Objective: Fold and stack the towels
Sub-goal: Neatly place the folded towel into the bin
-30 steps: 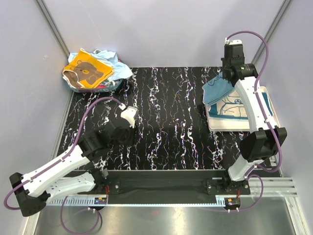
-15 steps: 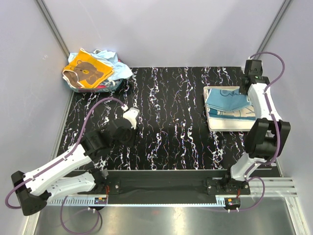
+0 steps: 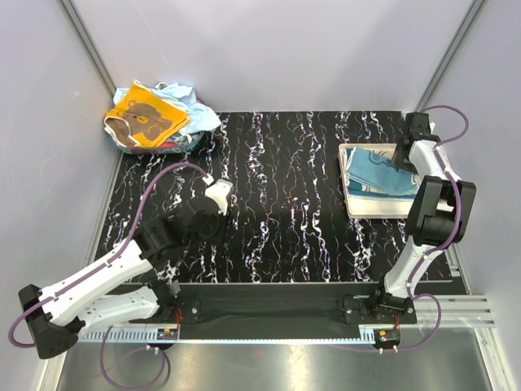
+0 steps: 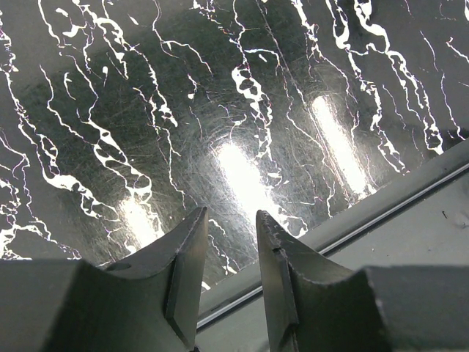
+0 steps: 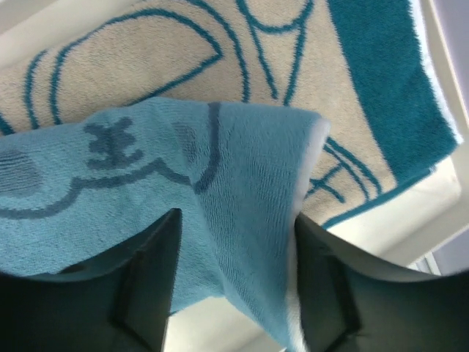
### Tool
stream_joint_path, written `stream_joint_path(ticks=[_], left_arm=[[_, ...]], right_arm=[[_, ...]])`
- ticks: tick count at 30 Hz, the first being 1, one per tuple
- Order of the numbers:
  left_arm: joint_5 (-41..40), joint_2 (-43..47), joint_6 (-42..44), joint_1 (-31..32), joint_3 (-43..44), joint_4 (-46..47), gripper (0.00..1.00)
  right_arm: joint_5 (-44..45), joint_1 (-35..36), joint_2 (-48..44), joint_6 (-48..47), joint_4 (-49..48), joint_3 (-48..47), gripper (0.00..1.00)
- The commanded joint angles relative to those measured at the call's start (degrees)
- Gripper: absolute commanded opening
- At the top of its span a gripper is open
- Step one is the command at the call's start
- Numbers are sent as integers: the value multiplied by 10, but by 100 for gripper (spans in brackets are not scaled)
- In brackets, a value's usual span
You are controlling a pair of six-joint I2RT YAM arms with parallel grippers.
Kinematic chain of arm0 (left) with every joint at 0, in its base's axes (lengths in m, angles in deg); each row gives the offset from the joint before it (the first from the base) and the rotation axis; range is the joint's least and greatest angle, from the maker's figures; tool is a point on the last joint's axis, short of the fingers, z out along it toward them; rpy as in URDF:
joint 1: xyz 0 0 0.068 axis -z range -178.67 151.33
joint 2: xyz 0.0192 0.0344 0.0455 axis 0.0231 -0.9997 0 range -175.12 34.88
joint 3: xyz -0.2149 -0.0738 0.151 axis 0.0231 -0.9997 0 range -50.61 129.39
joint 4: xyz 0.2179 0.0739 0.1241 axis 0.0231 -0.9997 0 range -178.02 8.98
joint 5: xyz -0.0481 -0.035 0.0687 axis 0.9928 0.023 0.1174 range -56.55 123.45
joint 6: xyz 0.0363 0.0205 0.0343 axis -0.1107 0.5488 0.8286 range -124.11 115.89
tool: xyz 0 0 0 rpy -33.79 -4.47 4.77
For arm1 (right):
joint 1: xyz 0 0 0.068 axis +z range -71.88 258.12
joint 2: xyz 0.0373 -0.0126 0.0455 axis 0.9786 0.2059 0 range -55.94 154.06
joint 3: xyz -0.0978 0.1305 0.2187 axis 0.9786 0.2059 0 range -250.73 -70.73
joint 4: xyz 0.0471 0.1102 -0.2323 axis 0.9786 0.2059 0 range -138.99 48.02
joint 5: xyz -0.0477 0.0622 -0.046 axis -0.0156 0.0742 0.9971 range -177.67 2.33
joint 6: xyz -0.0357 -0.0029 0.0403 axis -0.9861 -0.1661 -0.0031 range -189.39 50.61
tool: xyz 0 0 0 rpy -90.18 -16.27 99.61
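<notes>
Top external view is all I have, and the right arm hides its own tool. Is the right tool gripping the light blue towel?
Observer: The right wrist view shows the right tool with its fingers wide apart. The light blue towel lies between them, apparently not pinched, on top of the teal towel with the beige centre.
Operator: And the left tool, anything in it?
Observer: No. The left wrist view shows the left tool holding nothing, with a narrow gap between the tips, over the bare black marbled table.
</notes>
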Motion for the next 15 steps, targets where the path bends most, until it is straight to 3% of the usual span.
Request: stream_joint_path(ticks=[1,2,8,11,12,15], left_arm=[[-5,12,8,-2,-1,17,38],[-9,12,7,-3,-2,16,39],[-38,8,1,-5,8,22,42],[-48,-8,-8,-8,19,32,44],[-56,-15,-14,-9,33,35,45],[-73,-57,-26,-12,75,46,46]], right_arm=[[39,-4,-9,46,23,-37,67],[50,-4,-11,58,34,-46,77],[60,-4,-51,100,110,-104,88],[32,-1,-97,129,104,-86,100],[-22,5,-129,129,79,-58,100],[-32,69,-195,150,14,24,100]])
